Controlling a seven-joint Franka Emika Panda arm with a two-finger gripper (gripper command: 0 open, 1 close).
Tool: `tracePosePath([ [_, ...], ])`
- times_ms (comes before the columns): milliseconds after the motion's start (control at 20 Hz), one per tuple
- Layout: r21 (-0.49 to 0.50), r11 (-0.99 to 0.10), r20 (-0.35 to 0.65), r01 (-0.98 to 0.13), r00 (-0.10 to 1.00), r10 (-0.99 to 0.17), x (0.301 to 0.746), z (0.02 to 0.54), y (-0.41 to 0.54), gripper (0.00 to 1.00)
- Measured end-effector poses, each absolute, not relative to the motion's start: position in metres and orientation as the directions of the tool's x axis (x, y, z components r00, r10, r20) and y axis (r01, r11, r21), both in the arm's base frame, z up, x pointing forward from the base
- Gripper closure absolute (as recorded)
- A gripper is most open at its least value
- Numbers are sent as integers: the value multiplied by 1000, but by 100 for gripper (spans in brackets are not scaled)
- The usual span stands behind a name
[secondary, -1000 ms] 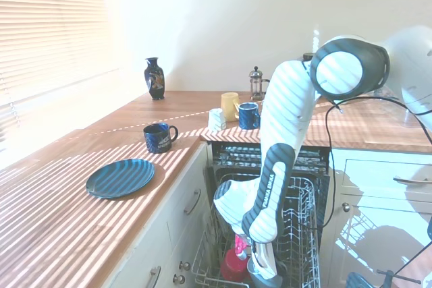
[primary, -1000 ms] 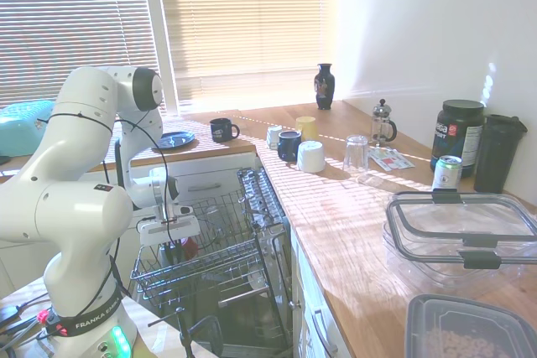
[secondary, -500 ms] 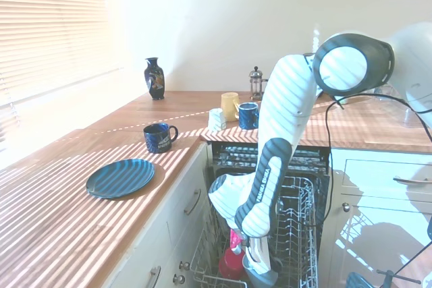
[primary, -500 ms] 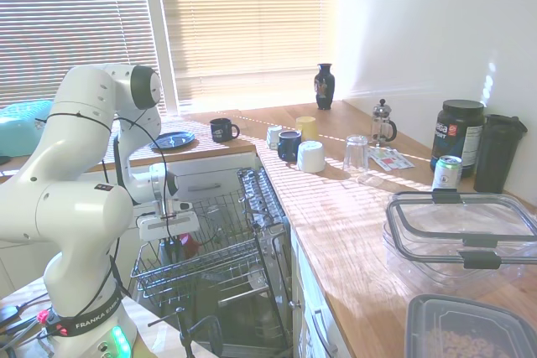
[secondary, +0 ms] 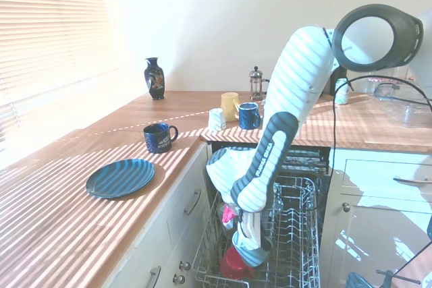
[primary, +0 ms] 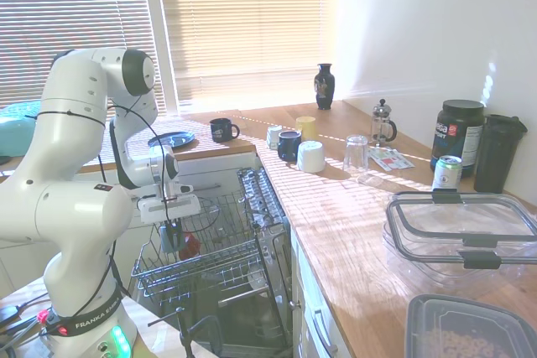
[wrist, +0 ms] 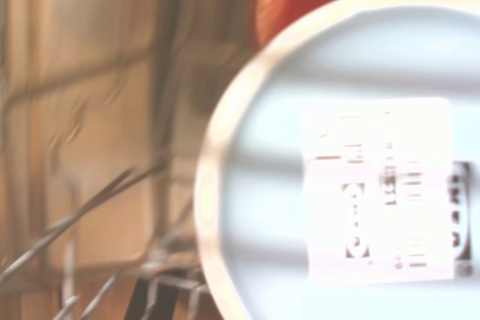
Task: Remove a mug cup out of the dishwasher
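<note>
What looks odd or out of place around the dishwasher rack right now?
Nothing spilled or broken. The mug cup hangs upside down just above the rack, its labelled base facing the wrist camera; the red mug sits just below it.

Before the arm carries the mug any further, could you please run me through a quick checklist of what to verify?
1. Grip: gripper shut on the mug cup, which hangs above the rack; ok.
2. Mug identity: dull grey-blue, its base with a label fills the wrist view; ok.
3. Clear of the rack: mug looks lifted off the dishwasher tines; ok, though the margin is hard to judge.
4. Red mug: sits right below the held mug; whether they touch, cannot tell.
5. Set-down spot: bare counter near the blue plate; ok.
</note>
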State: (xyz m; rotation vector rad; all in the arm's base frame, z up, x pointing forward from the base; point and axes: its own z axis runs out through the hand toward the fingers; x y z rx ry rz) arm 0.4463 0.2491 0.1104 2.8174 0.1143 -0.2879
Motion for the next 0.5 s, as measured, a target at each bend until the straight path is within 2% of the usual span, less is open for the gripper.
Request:
tracePosePath([
  [250, 257, -966, -138, 13, 990, -24, 465, 161, 225, 100],
  [500, 181, -973, -37, -144, 988, -153, 493, 229, 197, 100],
])
